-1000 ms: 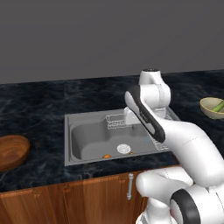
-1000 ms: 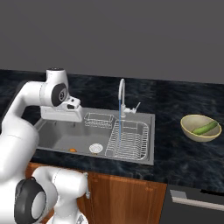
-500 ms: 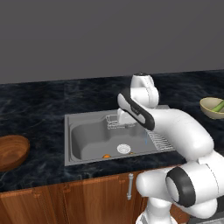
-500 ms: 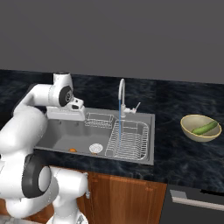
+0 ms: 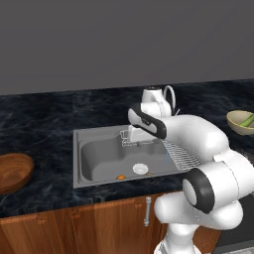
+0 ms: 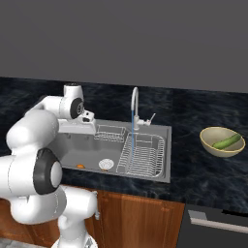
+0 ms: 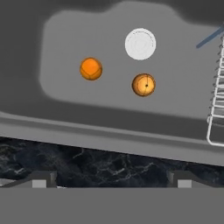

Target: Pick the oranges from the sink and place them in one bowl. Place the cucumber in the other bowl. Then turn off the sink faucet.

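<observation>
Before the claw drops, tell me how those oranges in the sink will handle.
Both oranges are round and lie loose on the smooth sink floor, so a nudge would probably roll them. They look firm and small, likely fitting the open claw.

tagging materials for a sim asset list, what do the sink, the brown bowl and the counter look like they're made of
The sink looks like brushed stainless steel: flat grey with a soft sheen. The brown bowl looks wooden, reddish brown with faint grain and a satin finish. The counter looks like polished black marble or granite, with pale veins; which stone is unclear.
</observation>
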### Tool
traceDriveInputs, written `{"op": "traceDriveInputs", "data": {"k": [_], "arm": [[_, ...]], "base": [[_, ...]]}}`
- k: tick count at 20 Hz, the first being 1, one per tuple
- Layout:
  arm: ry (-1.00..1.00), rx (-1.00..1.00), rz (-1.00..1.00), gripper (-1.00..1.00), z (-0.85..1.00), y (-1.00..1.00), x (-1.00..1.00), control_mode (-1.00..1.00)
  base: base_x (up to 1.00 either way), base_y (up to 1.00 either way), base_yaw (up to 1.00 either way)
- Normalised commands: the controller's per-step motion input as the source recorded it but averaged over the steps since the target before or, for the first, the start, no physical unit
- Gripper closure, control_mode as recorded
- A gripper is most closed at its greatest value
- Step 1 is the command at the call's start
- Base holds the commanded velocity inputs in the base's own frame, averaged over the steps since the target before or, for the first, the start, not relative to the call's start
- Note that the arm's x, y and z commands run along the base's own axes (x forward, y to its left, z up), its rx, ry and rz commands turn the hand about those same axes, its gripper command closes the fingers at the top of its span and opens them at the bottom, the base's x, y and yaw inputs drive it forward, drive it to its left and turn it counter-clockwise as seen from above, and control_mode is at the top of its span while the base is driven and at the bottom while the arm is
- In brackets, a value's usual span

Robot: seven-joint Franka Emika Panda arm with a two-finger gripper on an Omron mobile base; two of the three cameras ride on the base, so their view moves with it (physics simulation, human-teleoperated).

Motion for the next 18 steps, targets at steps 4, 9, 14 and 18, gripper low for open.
{"op": "traceDriveInputs", "data": {"k": [4,9,14,18], "arm": [[0.00,0.00,0.01,-1.00,-0.01,0.03,0.04,-1.00],[0.00,0.00,0.00,-1.00,0.00,0.00,0.00,-1.00],[0.00,0.00,0.00,-1.00,0.00,0.00,0.00,-1.00],[0.00,0.00,0.00,-1.00,-0.06,0.00,0.06,-1.00]], "base": [[0.00,0.00,0.00],[0.00,0.00,0.00],[0.00,0.00,0.00],[0.00,0.00,0.00]]}}
